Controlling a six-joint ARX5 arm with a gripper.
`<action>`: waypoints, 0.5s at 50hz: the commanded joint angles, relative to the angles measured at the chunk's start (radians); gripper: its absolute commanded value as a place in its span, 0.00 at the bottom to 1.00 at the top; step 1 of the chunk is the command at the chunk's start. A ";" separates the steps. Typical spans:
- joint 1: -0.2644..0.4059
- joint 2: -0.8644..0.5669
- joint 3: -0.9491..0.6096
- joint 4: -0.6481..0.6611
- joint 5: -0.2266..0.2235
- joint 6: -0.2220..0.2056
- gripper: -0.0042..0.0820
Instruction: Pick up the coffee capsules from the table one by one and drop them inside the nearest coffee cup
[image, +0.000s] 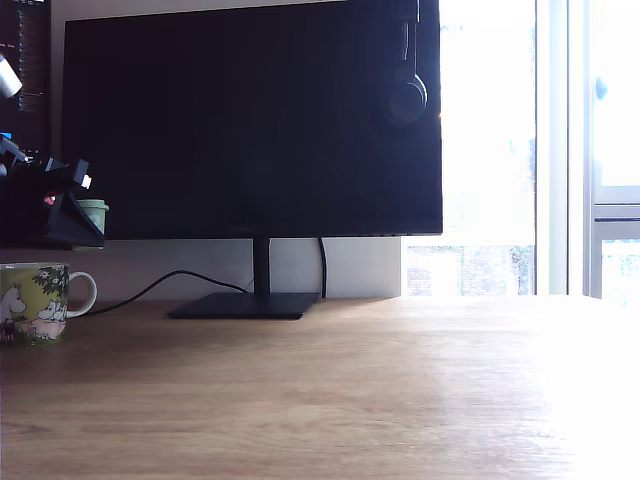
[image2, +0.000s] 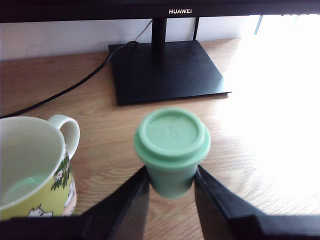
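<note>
Wooden table, black monitor, bright window behind.

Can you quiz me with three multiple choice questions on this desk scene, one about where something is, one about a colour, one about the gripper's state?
1. Where is the small pale green coffee capsule?
A. Held in the air between the gripper's fingers
B. Lying on the black monitor base
C. Standing on the wooden table

2. What colour is the handle of the ceramic mug with green foliage print?
A. Black
B. White
C. Red

3. What is the gripper doing?
A. Open and empty
B. Shut on the mug's handle
C. Shut on the capsule

Answers: 1 A, the capsule sits between the fingers above the table. 2 B, both views show it white. 3 C, both fingers press the capsule's sides.
</note>
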 joint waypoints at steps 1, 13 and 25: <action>0.002 -0.009 -0.010 -0.013 -0.001 0.000 0.26; 0.002 -0.009 -0.010 -0.028 -0.001 0.000 0.26; 0.002 -0.010 -0.010 -0.055 0.007 0.001 0.26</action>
